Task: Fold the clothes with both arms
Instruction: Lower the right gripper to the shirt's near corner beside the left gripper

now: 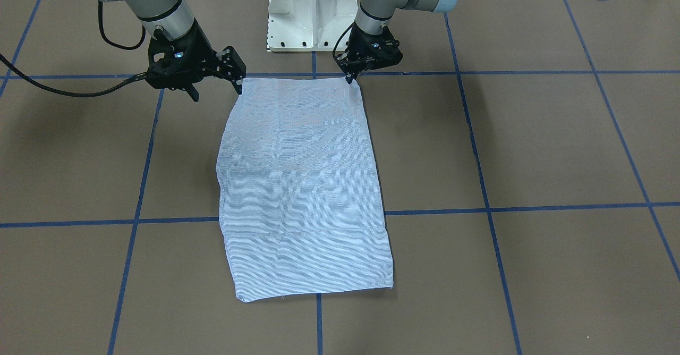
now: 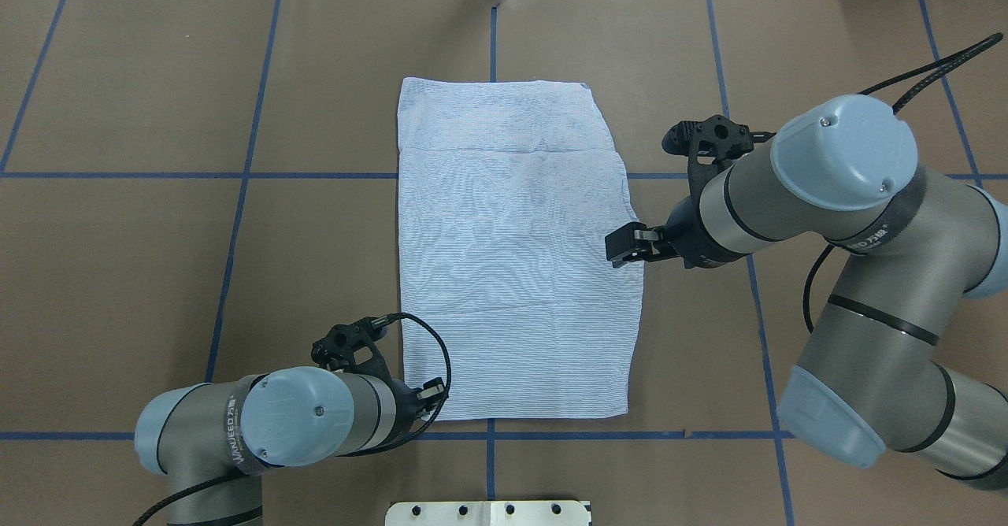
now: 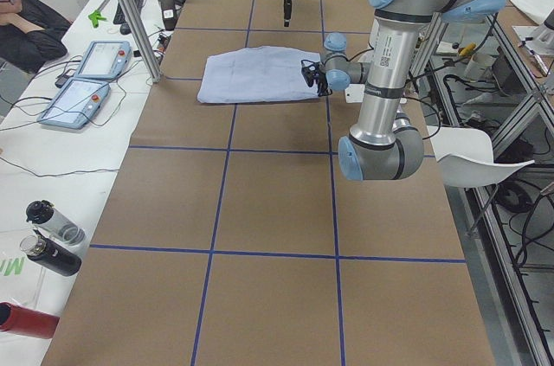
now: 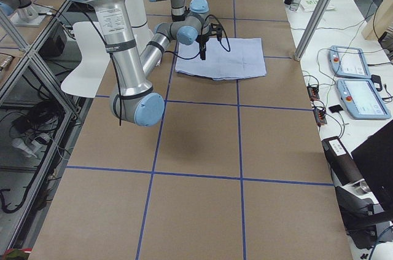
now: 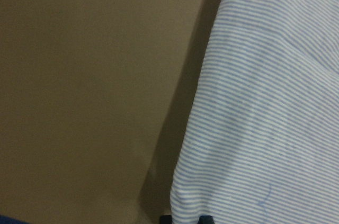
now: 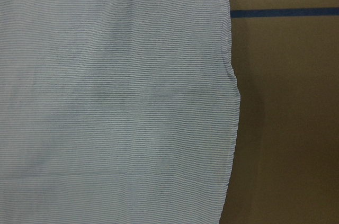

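Note:
The clothes are one light blue striped shirt (image 1: 303,185) lying flat on the brown table as a folded rectangle, also seen from overhead as the shirt (image 2: 512,250). My left gripper (image 1: 350,77) points down at the shirt's corner nearest the robot's base. Its tips are drawn together on the fabric edge, and the left wrist view shows that corner (image 5: 183,203) right at the tips. My right gripper (image 1: 215,89) hovers open above the middle of a long edge with its fingers spread wide and nothing between them. From overhead it sits at the shirt's right edge (image 2: 626,244). The right wrist view shows only shirt (image 6: 116,102) and table.
The white pedestal base (image 1: 311,15) stands just behind the shirt. Blue tape lines (image 1: 478,174) cross the brown table surface. In the exterior left view a person (image 3: 22,24), two teach pendants (image 3: 86,80), a metal post (image 3: 130,11) and bottles (image 3: 48,236) line the left side.

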You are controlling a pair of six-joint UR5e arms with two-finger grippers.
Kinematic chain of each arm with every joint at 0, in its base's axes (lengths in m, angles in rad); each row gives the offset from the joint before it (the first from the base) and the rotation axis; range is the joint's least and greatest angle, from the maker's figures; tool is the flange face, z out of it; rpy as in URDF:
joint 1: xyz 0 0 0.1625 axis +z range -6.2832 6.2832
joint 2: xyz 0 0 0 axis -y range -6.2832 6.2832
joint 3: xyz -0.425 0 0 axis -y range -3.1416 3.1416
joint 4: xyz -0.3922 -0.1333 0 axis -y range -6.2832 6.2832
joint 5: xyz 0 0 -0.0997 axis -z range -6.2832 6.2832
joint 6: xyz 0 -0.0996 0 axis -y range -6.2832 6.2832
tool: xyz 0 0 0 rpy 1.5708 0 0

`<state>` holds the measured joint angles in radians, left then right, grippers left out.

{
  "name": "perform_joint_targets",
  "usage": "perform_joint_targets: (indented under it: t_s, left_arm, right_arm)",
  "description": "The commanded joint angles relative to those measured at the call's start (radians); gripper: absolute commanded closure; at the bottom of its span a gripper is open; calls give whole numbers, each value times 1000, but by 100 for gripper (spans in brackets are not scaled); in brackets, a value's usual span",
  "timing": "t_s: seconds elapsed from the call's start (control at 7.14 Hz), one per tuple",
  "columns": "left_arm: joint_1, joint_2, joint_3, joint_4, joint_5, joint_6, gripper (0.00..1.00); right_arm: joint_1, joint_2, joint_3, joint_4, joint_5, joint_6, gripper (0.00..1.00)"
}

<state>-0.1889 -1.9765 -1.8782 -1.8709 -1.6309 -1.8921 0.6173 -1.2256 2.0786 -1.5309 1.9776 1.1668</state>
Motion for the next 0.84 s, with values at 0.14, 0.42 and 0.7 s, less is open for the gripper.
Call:
perform_joint_targets:
  t_s: [0.14, 0.42, 0.7]
  left_arm:
    - [-7, -21, -15, 1, -3, -32, 100]
    - [-14, -21, -15, -1, -3, -32, 100]
    - [-26, -21, -15, -1, -4, -30, 100]
  right_arm:
    - [-37, 6, 3, 0, -29, 179, 0]
    - [-153, 8, 1, -5, -101, 417, 0]
    - [-249, 0, -23, -11, -178, 529, 0]
